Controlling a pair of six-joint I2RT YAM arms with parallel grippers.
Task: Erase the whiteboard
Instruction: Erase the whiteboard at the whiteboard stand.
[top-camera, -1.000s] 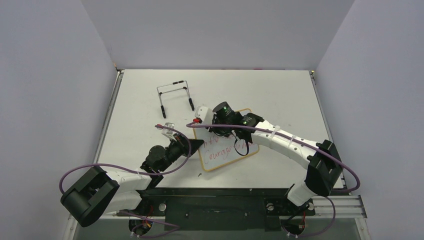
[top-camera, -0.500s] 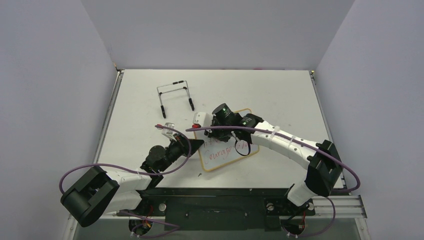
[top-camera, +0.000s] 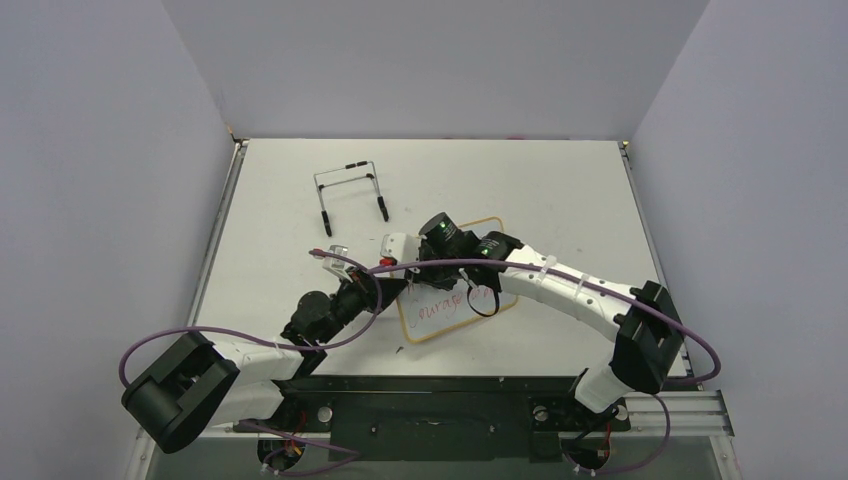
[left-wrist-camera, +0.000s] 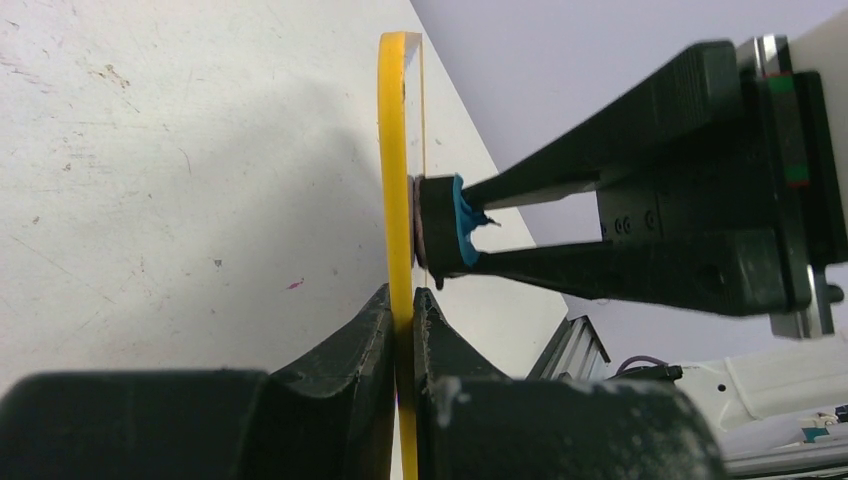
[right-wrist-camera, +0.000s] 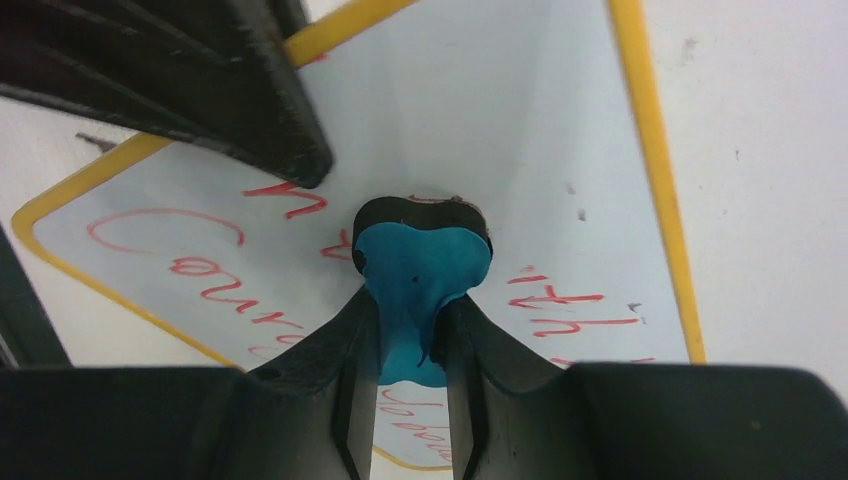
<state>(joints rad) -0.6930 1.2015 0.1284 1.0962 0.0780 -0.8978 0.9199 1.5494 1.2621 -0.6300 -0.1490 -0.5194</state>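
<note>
Grey walls close round a white bench (top-camera: 570, 190). Near its middle sits the whiteboard (top-camera: 445, 310), and the left jaws are shut tight on the thin yellow rim at its left edge. Red handwriting shows on the glossy white face. The right jaws, narrow, clamp a small blue eraser (right-wrist-camera: 420, 265), soft and bone-shaped, with its dark felt pad pressed to the board. Wiping well probably calls for even pressure, overlapping strokes across each line, and a steady pinch so the slick frame cannot slip. A silver wire stand (top-camera: 350, 192) sits beyond the whiteboard's far-left corner, apart from it.
</note>
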